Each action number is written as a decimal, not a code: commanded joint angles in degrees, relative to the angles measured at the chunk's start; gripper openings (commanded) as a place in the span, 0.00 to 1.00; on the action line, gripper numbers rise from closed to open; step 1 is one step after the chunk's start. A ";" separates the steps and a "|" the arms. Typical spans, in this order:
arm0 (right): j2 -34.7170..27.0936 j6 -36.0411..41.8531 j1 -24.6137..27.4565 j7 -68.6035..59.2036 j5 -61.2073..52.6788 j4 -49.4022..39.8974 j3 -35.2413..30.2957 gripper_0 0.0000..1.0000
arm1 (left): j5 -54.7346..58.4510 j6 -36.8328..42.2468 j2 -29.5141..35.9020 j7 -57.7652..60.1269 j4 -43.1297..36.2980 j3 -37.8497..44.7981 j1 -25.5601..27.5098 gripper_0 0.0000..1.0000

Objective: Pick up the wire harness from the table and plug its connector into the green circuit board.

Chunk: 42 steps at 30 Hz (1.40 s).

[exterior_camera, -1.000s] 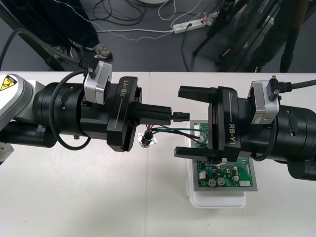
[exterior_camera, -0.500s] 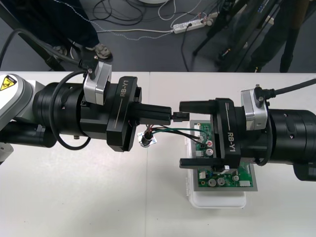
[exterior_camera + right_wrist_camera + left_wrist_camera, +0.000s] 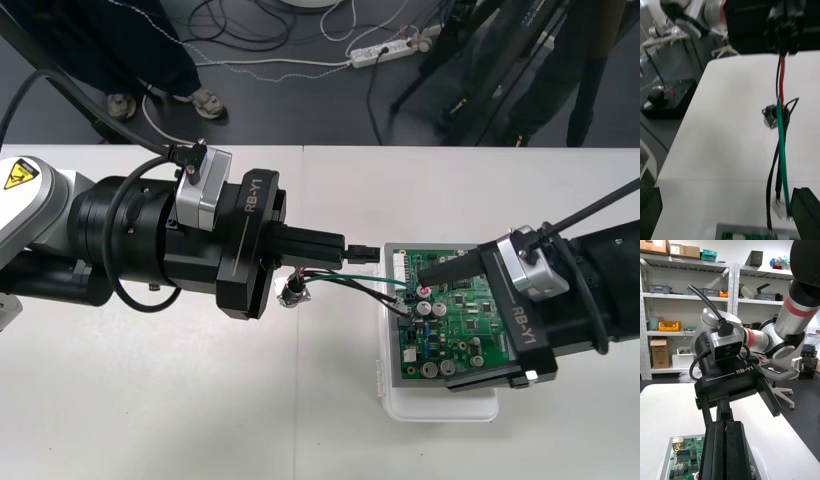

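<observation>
Front view: left gripper [image 3: 352, 250] fingers clench the plug [image 3: 368, 253] above the surface [image 3: 150, 400], and its wires [image 3: 345, 270] trail toward the green board [image 3: 440, 345]. The right gripper [image 3: 463, 322] is spread over the board. Right wrist view: wires [image 3: 780, 150] hang between wide-apart fingers [image 3: 805, 212]. Left wrist view: fingers [image 3: 726, 450] pressed together.

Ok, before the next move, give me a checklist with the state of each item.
1. Left gripper shut on the plug: ok.
2. Plug seated in the board: not ok; it is held short of the board's edge.
3. Right gripper open over the board: ok.
4. Wires clear of the right's fingers: cannot tell; the green one runs close beside one finger.
5. Socket resting on the table: cannot tell.
</observation>
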 commanded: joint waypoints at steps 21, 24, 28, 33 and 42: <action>-9.18 -6.33 -6.16 -13.89 20.75 -1.81 -5.43 1.00 | 0.28 1.64 3.20 -4.10 1.26 -2.16 3.99 0.00; -10.76 -6.33 -5.90 -14.15 23.48 -1.81 -4.55 1.00 | 0.28 1.55 3.20 -4.54 1.70 -2.16 4.78 0.00; -13.58 -6.33 -5.90 -14.24 27.17 -1.81 -2.18 1.00 | 0.28 1.37 3.20 -5.07 2.32 -2.16 6.10 0.00; -15.60 -6.33 -5.90 -14.15 31.65 -1.81 1.07 1.00 | 0.28 0.85 3.20 -5.95 3.11 -2.16 7.59 0.00; -14.98 -6.33 -5.90 -13.80 39.82 -1.81 4.50 1.00 | -0.95 -2.76 0.39 -8.50 7.68 -2.16 8.82 0.00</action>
